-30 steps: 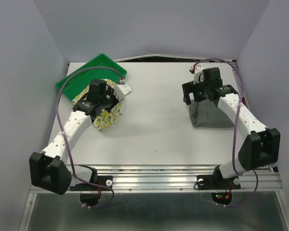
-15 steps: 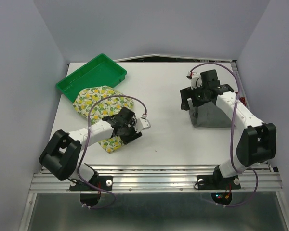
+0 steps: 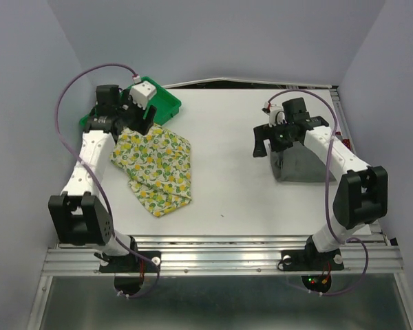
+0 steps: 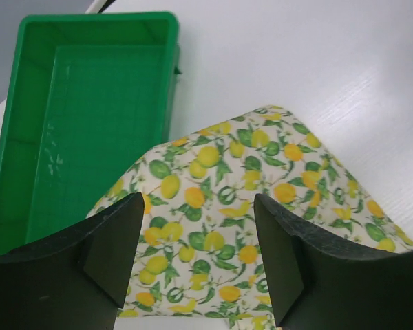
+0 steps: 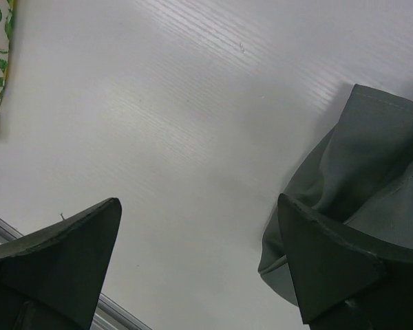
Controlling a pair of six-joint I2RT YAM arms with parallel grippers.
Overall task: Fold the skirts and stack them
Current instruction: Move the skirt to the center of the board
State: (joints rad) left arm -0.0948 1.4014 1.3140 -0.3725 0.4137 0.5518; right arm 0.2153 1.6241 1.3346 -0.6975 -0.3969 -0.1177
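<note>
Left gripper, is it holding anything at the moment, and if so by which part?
Nothing is held. The left gripper stands open above the lemon-print skirt, which lies flat on the table.

We see bright, even light on the white tabletop (image 3: 227,179); a soft shadow lies just beside the grey skirt (image 5: 372,172), with faint glare streaks near it.

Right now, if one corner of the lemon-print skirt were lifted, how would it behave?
Probably floppy: the lemon-print skirt lies flat in thin overlapping layers, so it would likely drape and unfold. It looks light; on the smooth table a push may bunch or slide it.
</note>
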